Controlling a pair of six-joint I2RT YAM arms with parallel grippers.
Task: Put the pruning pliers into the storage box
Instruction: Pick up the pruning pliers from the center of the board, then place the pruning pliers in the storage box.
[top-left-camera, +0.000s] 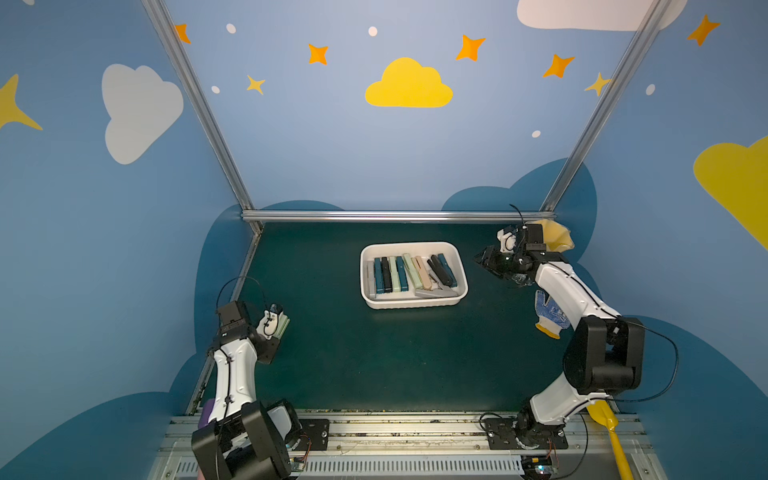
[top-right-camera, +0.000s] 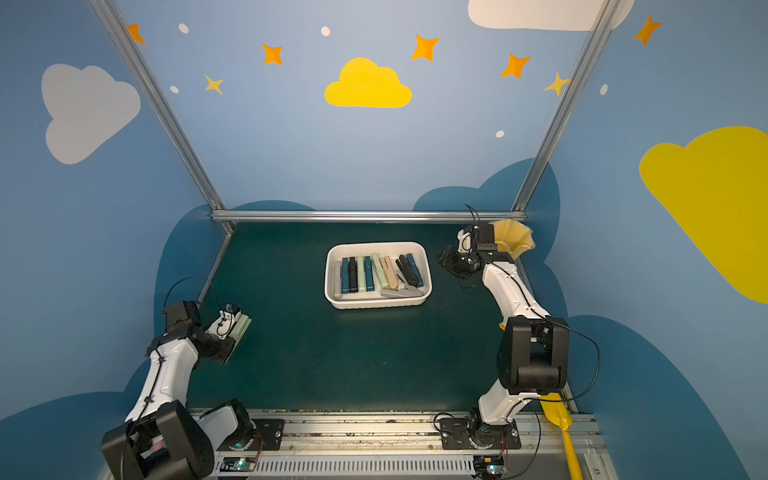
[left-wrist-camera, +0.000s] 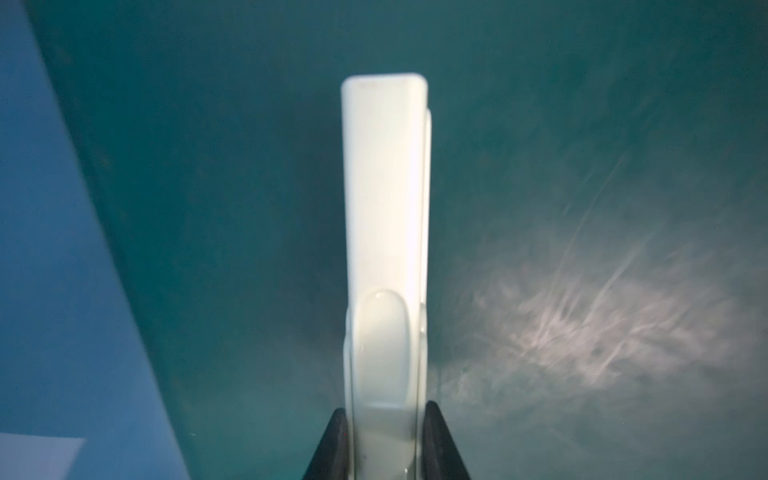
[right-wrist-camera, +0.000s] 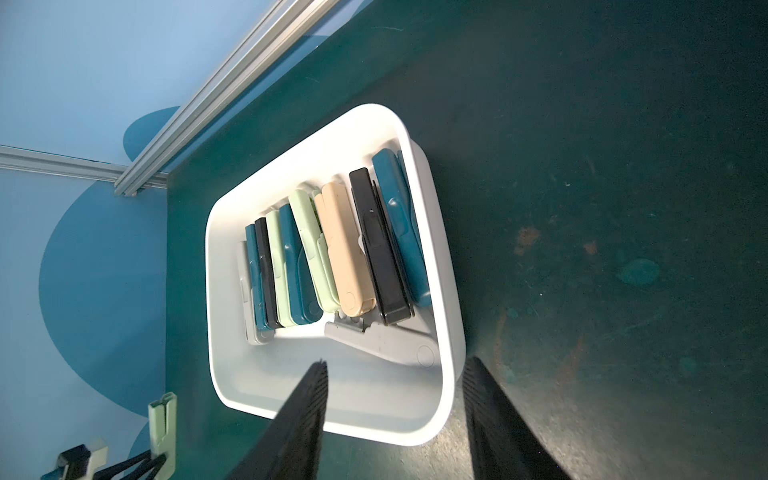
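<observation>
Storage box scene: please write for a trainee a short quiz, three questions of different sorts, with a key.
1. True or false: the left jaws are shut on pale green pliers.
2. In the storage box, how do the grey pliers at the robot-side wall lie, relative to the row of pliers? A) crosswise; B) parallel; C) standing on end.
3. Fill in: the right jaws stand ___ and hold nothing.
Key: 1 true; 2 A; 3 open.
</observation>
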